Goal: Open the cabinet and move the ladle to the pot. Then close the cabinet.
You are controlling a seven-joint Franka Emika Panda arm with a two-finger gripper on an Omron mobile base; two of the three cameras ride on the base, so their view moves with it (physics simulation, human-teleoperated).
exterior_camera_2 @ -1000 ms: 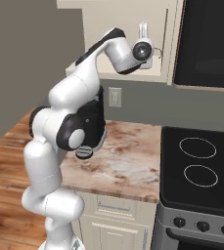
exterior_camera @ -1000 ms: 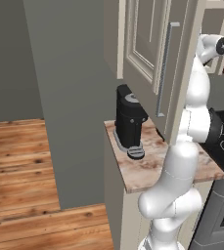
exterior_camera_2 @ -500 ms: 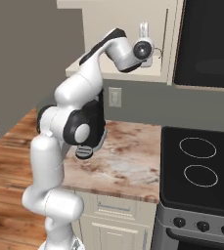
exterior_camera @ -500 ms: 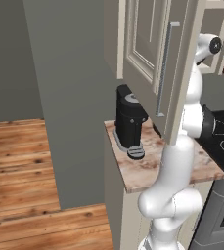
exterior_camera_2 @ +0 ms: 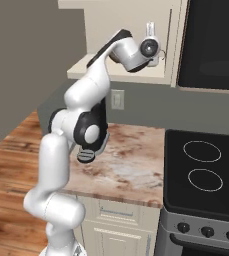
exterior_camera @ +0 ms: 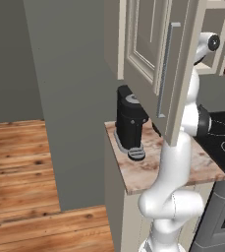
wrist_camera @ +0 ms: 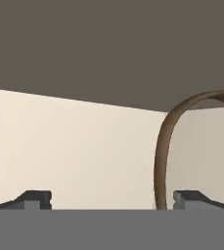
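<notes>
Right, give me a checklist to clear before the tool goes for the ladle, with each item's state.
1. Cabinet door swung open: ok.
2. Tool jaws spread wide, nothing between them: ok.
3. Tool up at the open cabinet shelf: ok.
4. Ladle located: cannot tell; the hand view shows a brown curved loop by the right fingertip, not clearly the ladle.
5. Pot located: cannot tell.
6. Cooktop free for a pot: ok.
</notes>
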